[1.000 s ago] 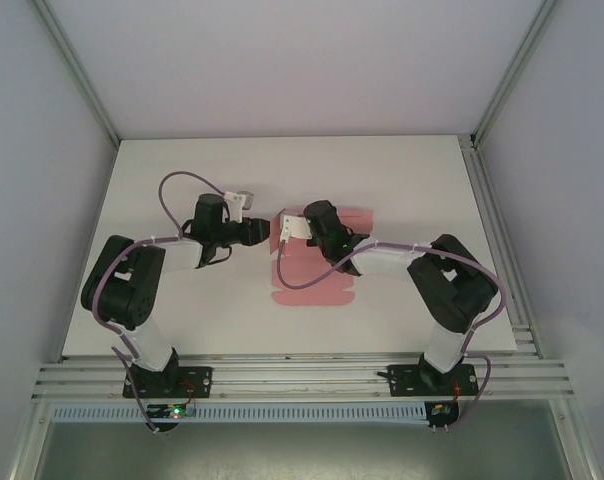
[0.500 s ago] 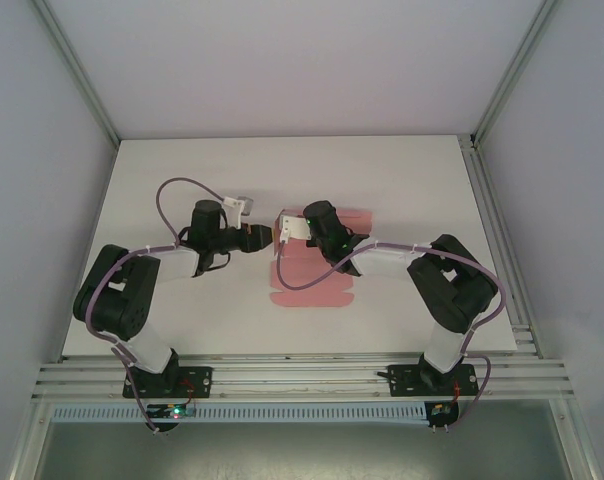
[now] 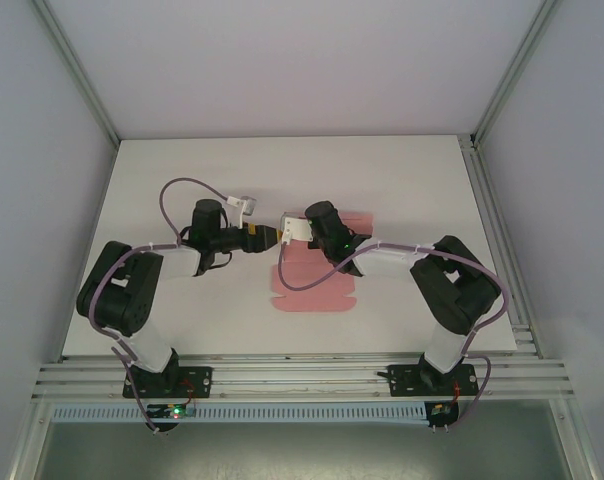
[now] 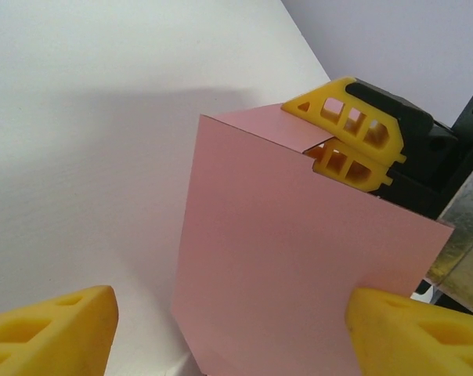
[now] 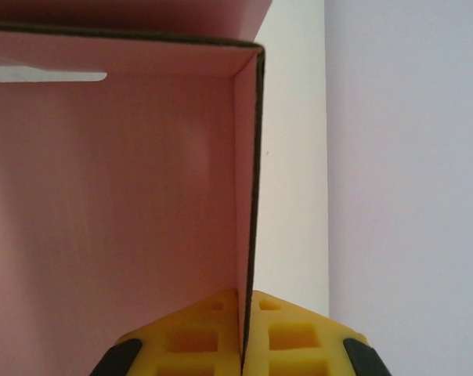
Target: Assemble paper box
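The paper box [image 3: 312, 285] is a pale-pink die-cut sheet lying mid-table with adjoining panels folded upright. One upright panel [image 4: 299, 266] stands in front of my left gripper [image 4: 232, 329], whose yellow fingertips [image 4: 52, 333] are spread wide on either side of it; the right-hand pad is at the panel's edge. My right gripper [image 5: 243, 333] is shut on the thin edge of the adjoining raised wall [image 5: 111, 196], and its fingers [image 4: 350, 133] pinch it away from the corner. From above, the left gripper [image 3: 266, 237] and right gripper [image 3: 287, 228] meet tip to tip at the raised flap.
The white table [image 3: 182, 170] has bare room to the left and behind the sheet. Grey enclosure walls and frame posts [image 3: 77, 75] bound it. An aluminium rail [image 3: 302, 378] runs along the near edge. Purple cables [image 3: 182, 185] loop over both arms.
My left gripper has opened wide and moved right, up to the raised flap. The right gripper has stayed shut on the card; the sheet has shifted slightly.
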Motion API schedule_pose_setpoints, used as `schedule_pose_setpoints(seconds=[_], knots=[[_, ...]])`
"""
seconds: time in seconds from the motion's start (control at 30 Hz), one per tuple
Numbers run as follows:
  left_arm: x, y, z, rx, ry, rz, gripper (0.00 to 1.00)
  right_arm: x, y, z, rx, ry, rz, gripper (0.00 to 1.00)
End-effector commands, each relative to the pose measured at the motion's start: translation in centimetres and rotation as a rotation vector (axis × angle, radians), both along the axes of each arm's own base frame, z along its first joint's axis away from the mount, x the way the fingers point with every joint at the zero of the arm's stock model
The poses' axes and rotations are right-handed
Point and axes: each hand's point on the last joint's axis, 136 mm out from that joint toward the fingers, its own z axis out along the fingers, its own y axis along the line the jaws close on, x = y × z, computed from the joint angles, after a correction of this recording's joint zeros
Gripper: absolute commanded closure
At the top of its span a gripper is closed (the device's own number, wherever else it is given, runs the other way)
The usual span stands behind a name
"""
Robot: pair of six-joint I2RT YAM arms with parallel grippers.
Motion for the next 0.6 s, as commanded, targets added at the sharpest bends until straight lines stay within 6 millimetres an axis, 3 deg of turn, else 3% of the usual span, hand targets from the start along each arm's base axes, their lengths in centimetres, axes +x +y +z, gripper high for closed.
schedule_pose_setpoints(seconds=[0.0,0.17,0.27,0.5,0.57], knots=[[-1.6,-0.7,2.3,-0.001,-0.094,-0.072,0.2,-0.3,-0.4,0.2,0.018,0.021,-0.002,1.0],[-2.7,-0.4,2.9,0.024,-0.147,-0.096,0.17,-0.4,-0.2,0.4,0.033,0.026,0.007,1.0],[-2.6,-0.6,1.9,0.02,-0.089,-0.106,0.21,-0.6,-0.1,0.5,0.041,0.034,0.014,1.0],[-0.1,0.2,-0.1,0.1,-0.039,-0.001,0.29,-0.9,0.1,1.1,0.057,0.038,0.025,1.0],[0.7,0.5,0.0,0.117,-0.039,0.037,0.37,-0.9,0.1,1.0,0.059,0.042,0.025,1.0]])
